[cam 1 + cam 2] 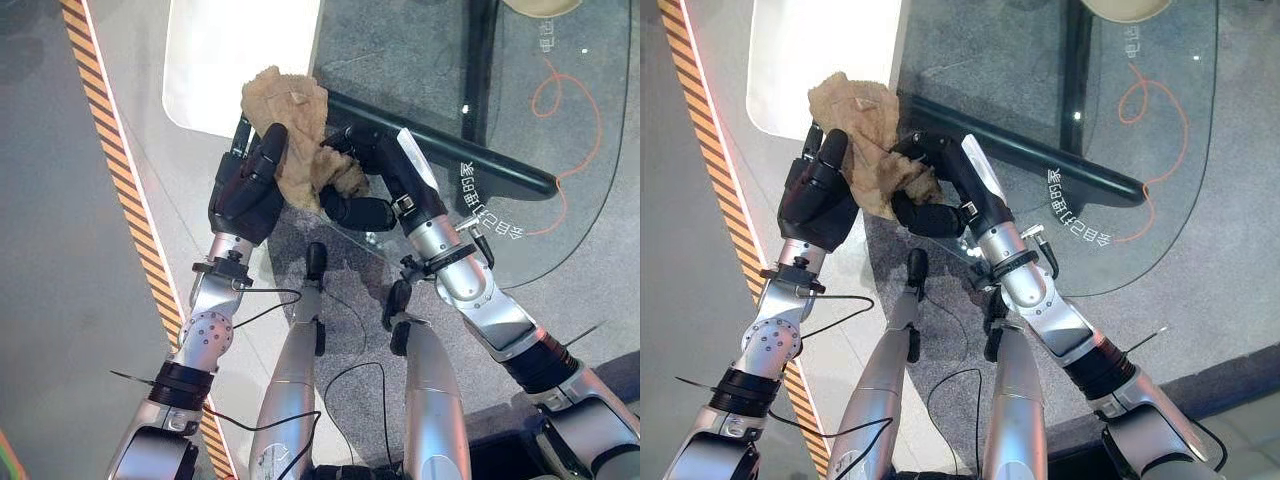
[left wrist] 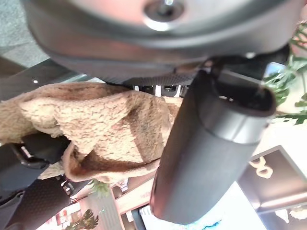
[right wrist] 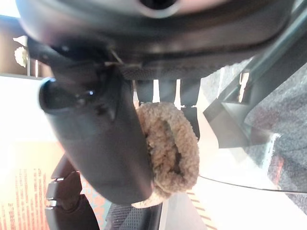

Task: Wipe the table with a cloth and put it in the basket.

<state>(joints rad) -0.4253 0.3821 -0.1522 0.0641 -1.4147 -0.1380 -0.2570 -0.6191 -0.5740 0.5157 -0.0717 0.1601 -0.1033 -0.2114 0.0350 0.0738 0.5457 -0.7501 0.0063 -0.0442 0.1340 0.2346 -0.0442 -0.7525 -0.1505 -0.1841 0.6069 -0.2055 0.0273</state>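
Cloth (image 1: 292,130), tan and fleecy, is pinched in the right hand, beside the open left hand (image 1: 248,190), above the glass table (image 1: 560,230).

Tan cloth (image 1: 290,120); floor strip (image 1: 130,190) orange/black striped.

1. The desk (image 1: 560,150) was a round pane of clear glass, with grey carpet showing through it.
2. A black bar (image 1: 450,150) ran slantwise beneath the glass.
3. White lettering (image 1: 490,205) sat near the bar's end.
4. Beyond the bar, at the desk's far edge, a pale rounded thing (image 1: 1125,8) lay partly in sight.
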